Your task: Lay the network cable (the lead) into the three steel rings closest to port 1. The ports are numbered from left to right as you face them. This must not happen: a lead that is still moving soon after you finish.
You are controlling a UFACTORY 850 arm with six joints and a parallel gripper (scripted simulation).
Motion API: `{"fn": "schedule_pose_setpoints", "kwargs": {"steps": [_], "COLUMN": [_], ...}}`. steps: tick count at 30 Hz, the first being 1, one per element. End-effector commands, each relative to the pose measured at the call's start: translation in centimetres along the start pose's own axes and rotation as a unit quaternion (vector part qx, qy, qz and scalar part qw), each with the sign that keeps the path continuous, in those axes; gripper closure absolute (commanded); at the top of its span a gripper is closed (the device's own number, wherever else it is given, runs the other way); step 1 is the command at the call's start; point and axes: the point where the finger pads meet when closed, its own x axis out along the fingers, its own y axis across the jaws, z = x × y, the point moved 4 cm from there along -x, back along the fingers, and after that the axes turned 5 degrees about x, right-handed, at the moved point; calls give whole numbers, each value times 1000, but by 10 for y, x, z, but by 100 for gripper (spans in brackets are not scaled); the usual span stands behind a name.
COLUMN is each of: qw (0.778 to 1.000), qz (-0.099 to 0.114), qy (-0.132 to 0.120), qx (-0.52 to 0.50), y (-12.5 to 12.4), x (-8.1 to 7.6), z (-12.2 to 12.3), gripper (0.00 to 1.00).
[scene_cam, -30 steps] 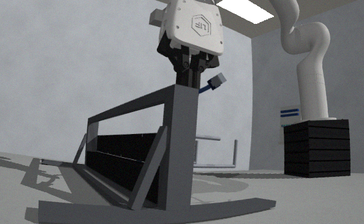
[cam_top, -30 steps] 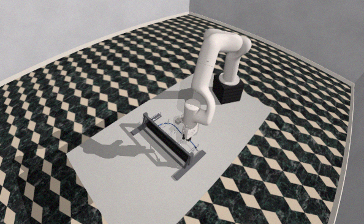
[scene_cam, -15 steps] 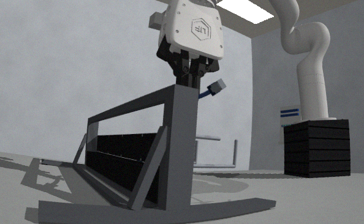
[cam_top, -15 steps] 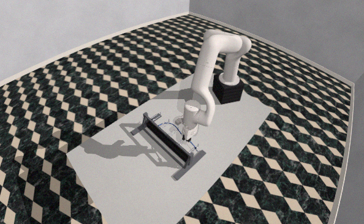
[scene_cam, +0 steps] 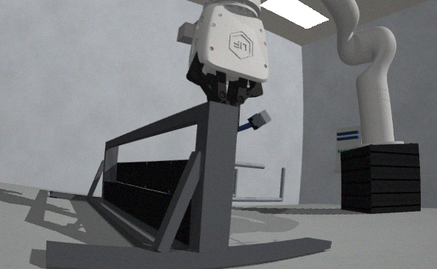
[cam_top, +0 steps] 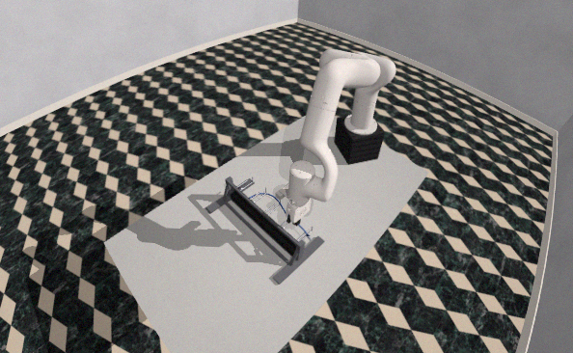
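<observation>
A grey rack frame (cam_top: pixel 262 222) (scene_cam: pixel 152 184) with a black port panel stands on the grey table. A thin blue network cable (cam_top: pixel 267 197) runs behind the panel. My gripper (scene_cam: pixel 231 101) hangs just behind the rack's near upright post and is shut on the cable. The cable's grey plug (scene_cam: pixel 260 119) sticks out to the right of the fingers, above the table. In the overhead view the gripper (cam_top: pixel 291 221) is near the rack's right end. The fingertips are hidden behind the post. A steel ring (scene_cam: pixel 259 184) stands behind the rack.
The arm's black base block (cam_top: pixel 359 141) sits at the table's far corner and also shows in the low view (scene_cam: pixel 380 178). The rack's long foot bar (scene_cam: pixel 185 251) lies across the front of the low view.
</observation>
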Motion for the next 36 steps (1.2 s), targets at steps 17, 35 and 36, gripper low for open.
{"fn": "schedule_pose_setpoints", "kwargs": {"steps": [17,35,36], "qw": [1000,1000,1000], "qz": [-1,-1,-1], "qy": [0,0,0], "qx": [0,0,0], "y": [-1,9,11], "x": [6,6,6], "z": [0,-1,-1], "gripper": [100,100,100]}}
